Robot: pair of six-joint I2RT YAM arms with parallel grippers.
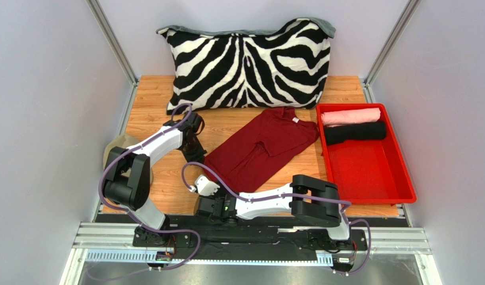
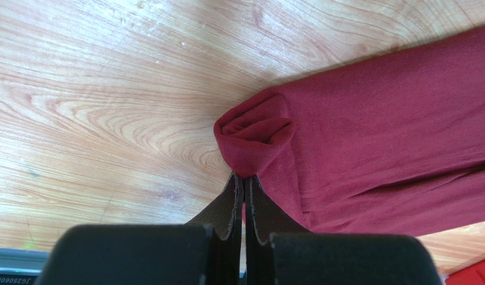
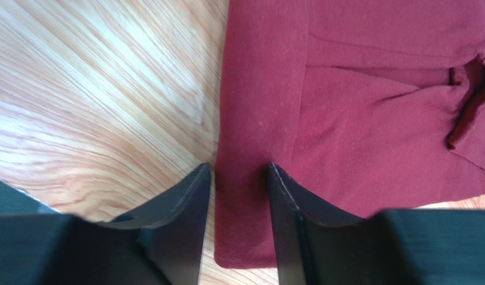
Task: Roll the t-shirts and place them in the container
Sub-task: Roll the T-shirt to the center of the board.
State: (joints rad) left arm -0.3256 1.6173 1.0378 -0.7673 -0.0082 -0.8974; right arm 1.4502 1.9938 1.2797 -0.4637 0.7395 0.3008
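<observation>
Left wrist: left hand (image 2: 243,180) pinches bunched corner of maroon t-shirt (image 2: 399,113).

Maroon t-shirt (image 1: 260,148) unrolled, flat; pink t-shirt (image 1: 350,116), black t-shirt (image 1: 355,132) rolled in tray (image 1: 370,178).

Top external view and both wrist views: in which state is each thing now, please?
maroon t-shirt: folded narrow, lying on the table, one corner bunched up, not rolled yet.
pink t-shirt: rolled, in the red tray.
black t-shirt: rolled, in the same tray beside the pink one.
left gripper: shut on the bunched corner of the maroon t-shirt.
right gripper: open, over the shirt's edge.
zebra pillow: upright against the back wall.
</observation>
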